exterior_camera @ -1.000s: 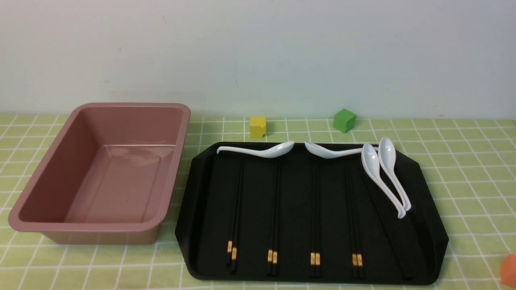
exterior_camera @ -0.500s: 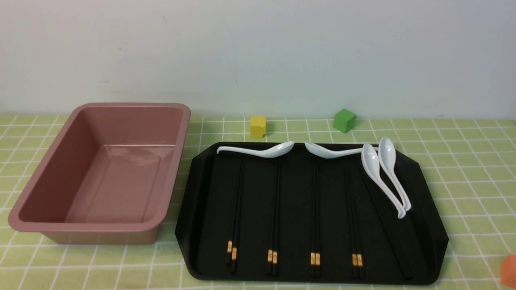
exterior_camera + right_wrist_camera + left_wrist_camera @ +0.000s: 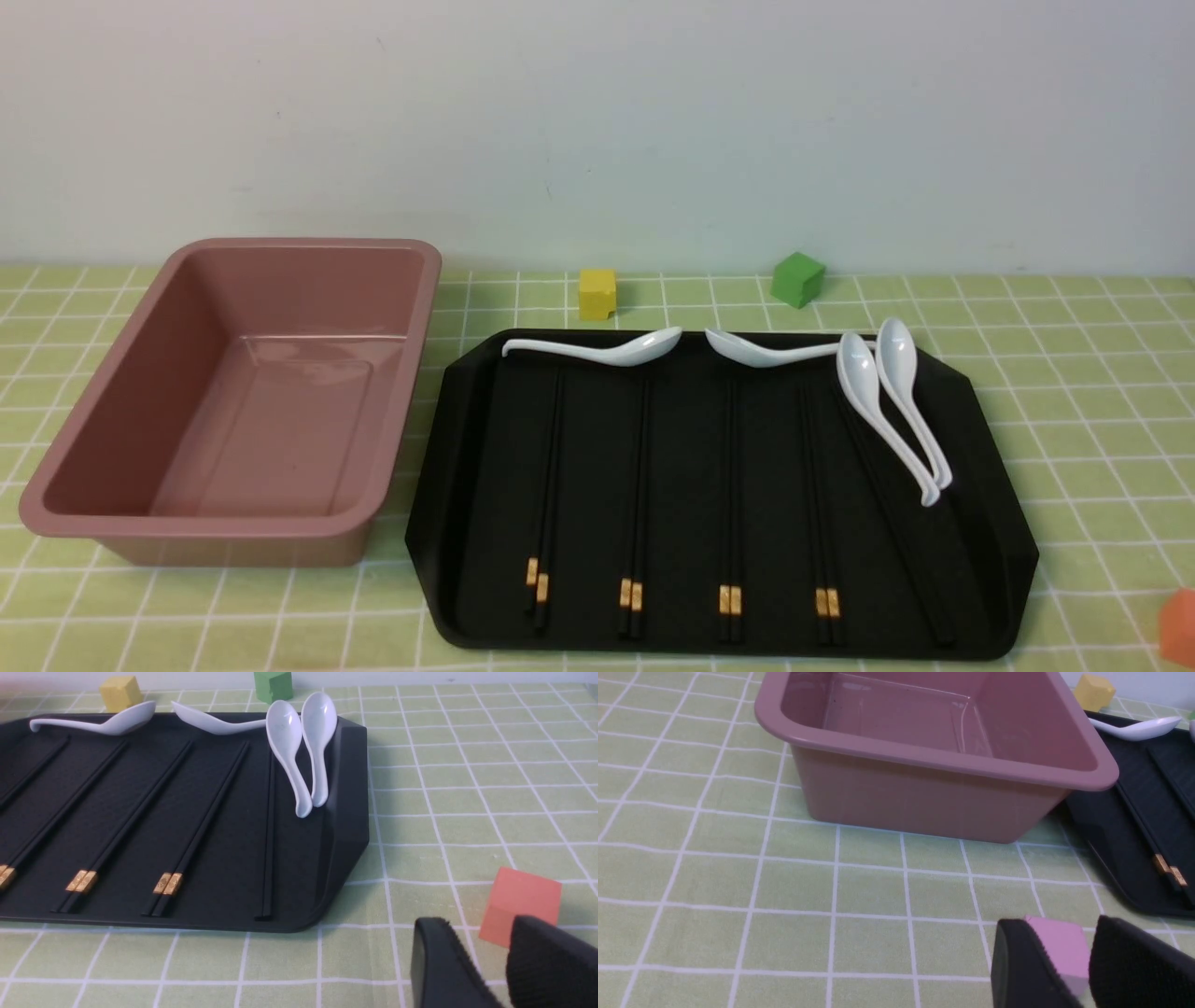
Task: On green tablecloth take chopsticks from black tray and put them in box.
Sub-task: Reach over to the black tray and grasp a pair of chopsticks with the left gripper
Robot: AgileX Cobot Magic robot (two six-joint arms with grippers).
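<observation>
The black tray (image 3: 429,523) lies on the green tablecloth (image 3: 1074,392) at centre right. Several pairs of black chopsticks (image 3: 635,485) lie lengthwise in it, gold bands toward me. The pink box (image 3: 280,245) stands empty to the tray's left. Neither gripper shows in the front view. In the left wrist view, my left gripper (image 3: 1059,924) hovers low over the cloth in front of the box (image 3: 934,793), jaws apart and empty, with a pink cube (image 3: 1057,947) on the cloth behind the fingers. In the right wrist view, my right gripper (image 3: 476,924) is apart and empty, near the tray's (image 3: 345,812) near right corner and its chopsticks (image 3: 201,826).
Several white spoons (image 3: 896,411) lie along the tray's far edge and right side. A yellow cube (image 3: 597,294) and a green cube (image 3: 796,278) sit behind the tray by the wall. An orange cube (image 3: 518,903) sits on the cloth just beyond my right gripper.
</observation>
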